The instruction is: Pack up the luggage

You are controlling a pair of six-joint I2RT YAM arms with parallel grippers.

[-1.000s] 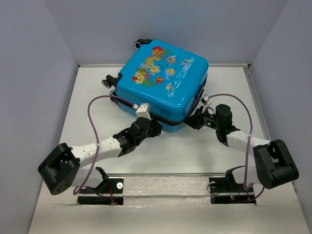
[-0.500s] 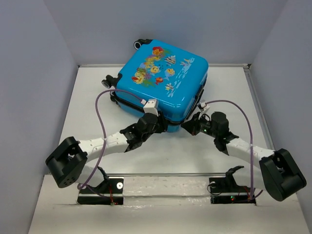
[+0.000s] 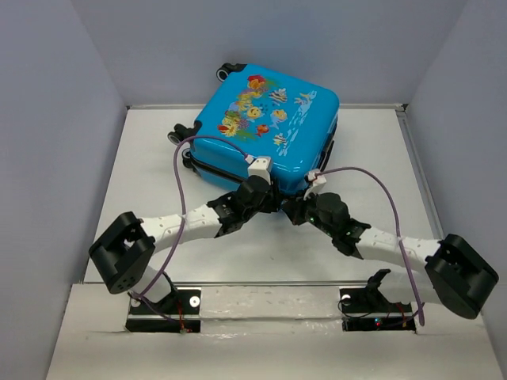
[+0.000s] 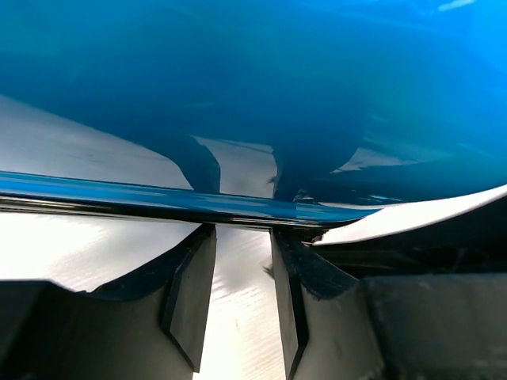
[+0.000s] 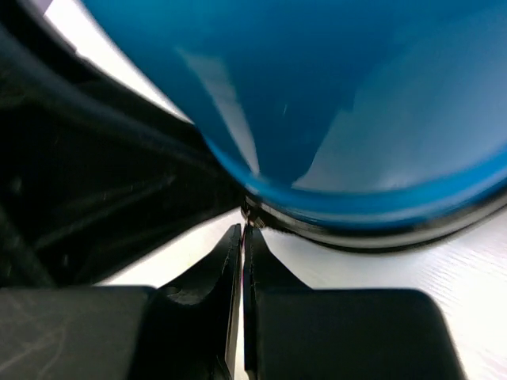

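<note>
The left gripper (image 4: 242, 234) stands narrowly parted. Only bare table (image 4: 238, 332) shows between its fingers, and its tips sit just under the zipper trim (image 4: 158, 204), probably to steady that corner. Beside it, the right gripper (image 5: 242, 231) is pinched tight at the same seam, perhaps on a zipper pull, though it is too small to tell. Beyond both, the luggage (image 3: 265, 119) lies flat with its lid down and its wheels (image 3: 230, 70) at the far end.

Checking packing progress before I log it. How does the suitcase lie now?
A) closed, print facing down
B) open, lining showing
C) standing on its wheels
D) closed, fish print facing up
D: the luggage lies flat and closed, with its fish print turned up toward the top camera.
</note>
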